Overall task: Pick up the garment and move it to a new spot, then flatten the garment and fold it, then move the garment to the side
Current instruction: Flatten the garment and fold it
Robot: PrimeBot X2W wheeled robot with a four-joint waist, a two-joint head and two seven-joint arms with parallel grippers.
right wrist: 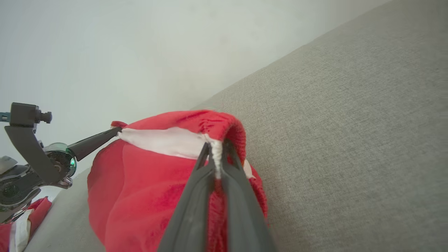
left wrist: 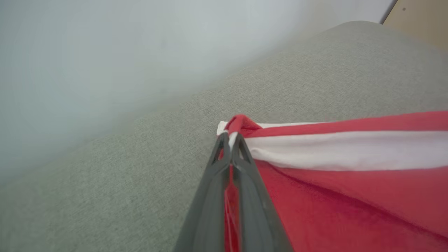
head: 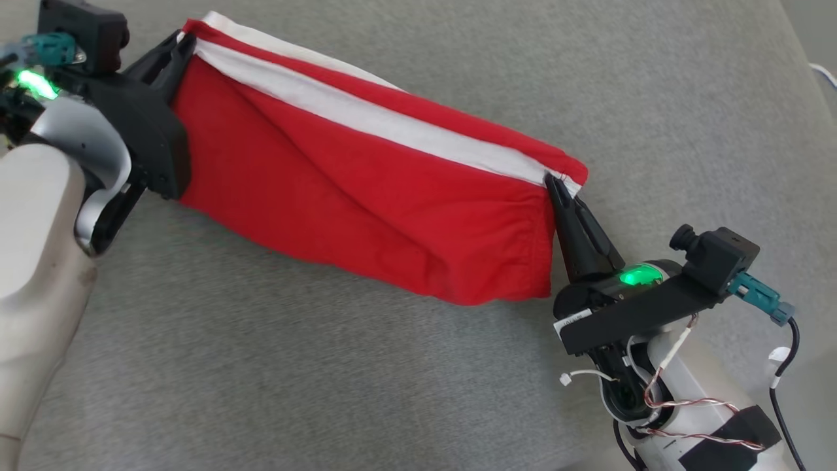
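Observation:
The garment is red cloth with a white band along its upper edge, stretched between both arms above the grey cushion surface. My left gripper is shut on the garment's far left corner, and in the left wrist view the left gripper pinches red and white cloth between its tips. My right gripper is shut on the right corner; in the right wrist view the right gripper clamps the white seam of the garment. The cloth sags below the held edge in loose folds.
Grey upholstered surface lies all around and under the garment. A pale wall rises behind it. In the right wrist view the left arm's gripper reaches in from the left, with more red and white cloth at the lower left corner.

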